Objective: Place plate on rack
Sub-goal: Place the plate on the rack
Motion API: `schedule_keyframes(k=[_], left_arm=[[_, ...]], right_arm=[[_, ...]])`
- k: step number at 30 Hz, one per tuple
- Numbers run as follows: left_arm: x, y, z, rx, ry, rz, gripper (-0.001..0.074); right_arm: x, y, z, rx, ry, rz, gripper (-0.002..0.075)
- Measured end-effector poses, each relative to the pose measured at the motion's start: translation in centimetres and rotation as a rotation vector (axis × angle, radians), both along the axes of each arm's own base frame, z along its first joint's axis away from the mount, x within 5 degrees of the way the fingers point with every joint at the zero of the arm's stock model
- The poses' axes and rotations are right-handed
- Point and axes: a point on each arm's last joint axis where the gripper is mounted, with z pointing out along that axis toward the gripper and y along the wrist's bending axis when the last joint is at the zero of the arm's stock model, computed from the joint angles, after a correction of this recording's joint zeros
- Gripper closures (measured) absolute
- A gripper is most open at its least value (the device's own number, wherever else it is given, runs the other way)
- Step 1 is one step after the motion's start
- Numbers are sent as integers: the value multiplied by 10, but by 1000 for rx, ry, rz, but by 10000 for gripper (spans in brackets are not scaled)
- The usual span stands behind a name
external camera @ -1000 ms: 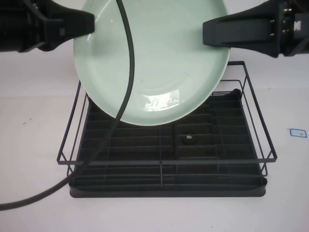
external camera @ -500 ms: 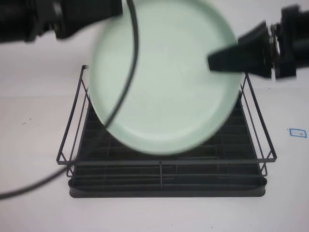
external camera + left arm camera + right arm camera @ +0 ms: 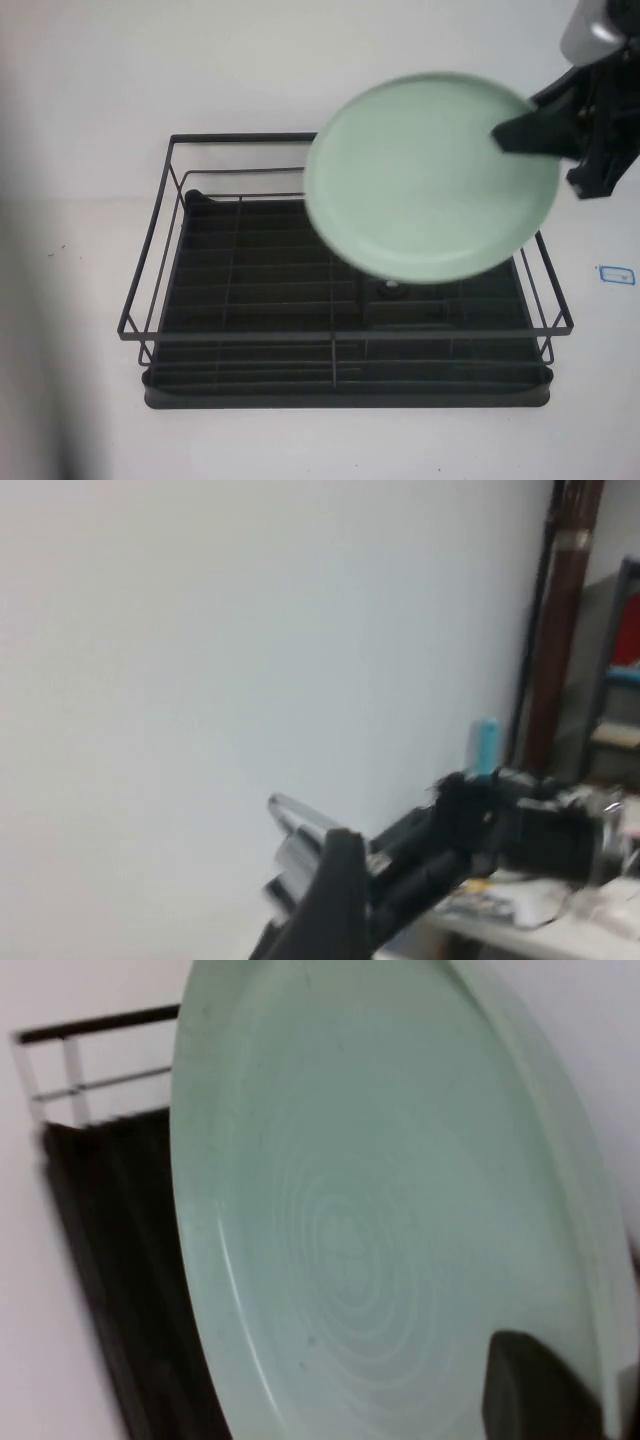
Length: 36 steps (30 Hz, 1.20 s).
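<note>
The pale mint-green plate (image 3: 430, 180) hangs tilted in the air over the right back part of the black wire rack (image 3: 340, 335). My right gripper (image 3: 508, 138) is shut on the plate's right rim and holds it alone. In the right wrist view the plate (image 3: 370, 1220) fills the picture, with one dark finger (image 3: 540, 1390) on its face and the rack (image 3: 110, 1260) behind. My left gripper is out of the high view. The left wrist view faces a white wall and shows a dark blurred part (image 3: 335, 900) at the bottom edge.
The rack stands on a white table (image 3: 80, 430). A small blue-edged label (image 3: 617, 274) lies on the table right of the rack. The left wrist view shows a brown pole (image 3: 560, 620) and a cluttered desk (image 3: 540, 910).
The left gripper has let go of the plate and swung out of the high view. The plate has moved right and lower, held by the right gripper alone.
</note>
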Motion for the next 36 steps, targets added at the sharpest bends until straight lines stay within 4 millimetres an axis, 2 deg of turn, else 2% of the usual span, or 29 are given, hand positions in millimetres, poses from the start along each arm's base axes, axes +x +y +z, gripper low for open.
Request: schedule_keyframes(k=[3, 5, 9, 12, 15, 18, 24, 31, 36], left_arm=[[-29, 10, -1, 82, 3, 173, 42], [-37, 24, -7, 126, 70, 377, 42], [-23, 59, -29, 189, 286, 791, 60], [-12, 73, -49, 246, 371, 951, 108], [-2, 74, -67, 274, 422, 967, 158], [3, 74, -77, 285, 441, 965, 204], [5, 74, -78, 273, 431, 967, 259], [5, 74, -77, 270, 422, 969, 263], [5, 74, -77, 270, 422, 969, 264]], right_arm=[[-3, -5, 9, -59, -111, -5, 642], [-6, -5, 12, -81, -146, 15, 642], [-8, -1, 10, -123, -175, 82, 642], [-9, 5, 6, -136, -169, 121, 643], [-7, 10, 0, -142, -150, 146, 643], [-4, 14, -6, -156, -136, 159, 643], [2, 12, -11, -195, -155, 141, 643], [16, 14, -27, -209, -129, 124, 643], [24, 13, -30, -212, -152, 87, 643]])
